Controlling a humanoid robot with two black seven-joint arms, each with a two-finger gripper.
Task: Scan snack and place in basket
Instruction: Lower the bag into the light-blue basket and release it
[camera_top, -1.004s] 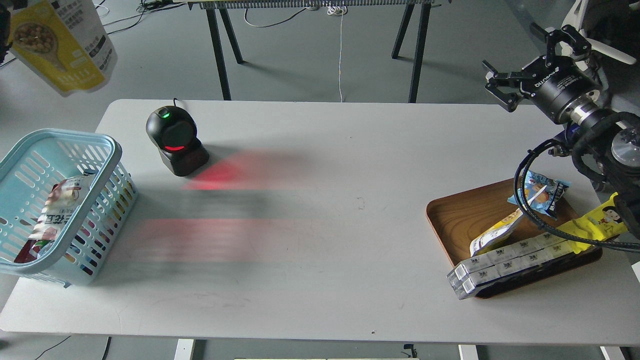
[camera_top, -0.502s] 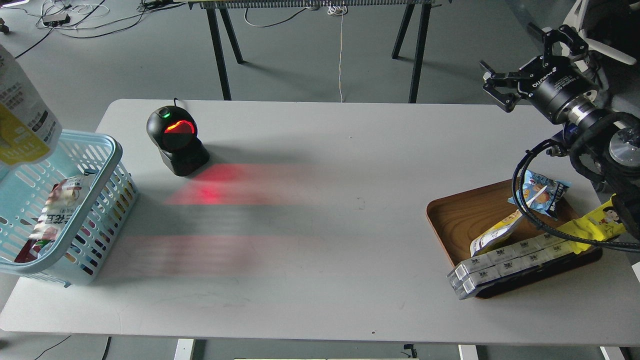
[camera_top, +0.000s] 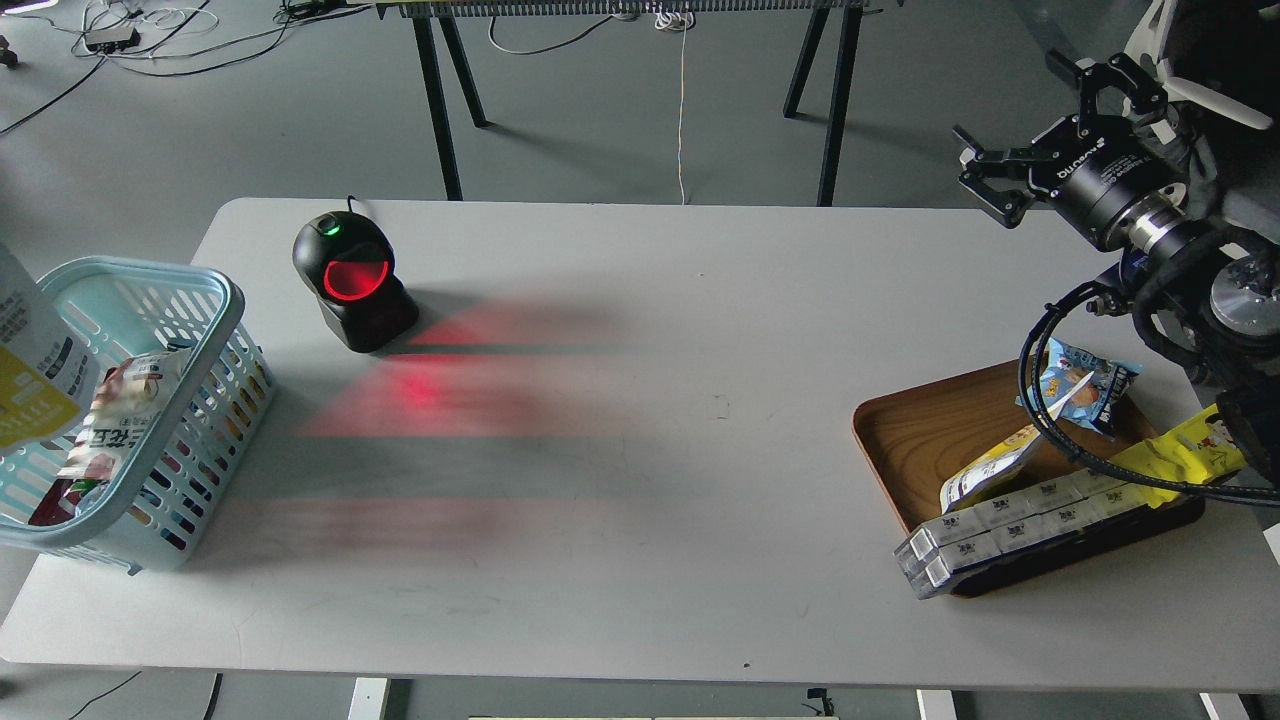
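1. Snack (camera_top: 35, 370): at the left frame edge, over the basket (camera_top: 225, 300) interior, lower part inside the rim, upright with a slight tilt.
2. Left gripper: out of view; grip on the pouch cannot be confirmed.
3. Right gripper (camera_top: 1040, 125): fingers spread wide, empty, raised far right of the basket, above the wooden tray (camera_top: 900, 440).
4. Lower straight down, clear of the near rim; release only once seated beside the pink packet (camera_top: 110, 425).
5. Scanner (camera_top: 350, 280): just right of the basket, window lit red.
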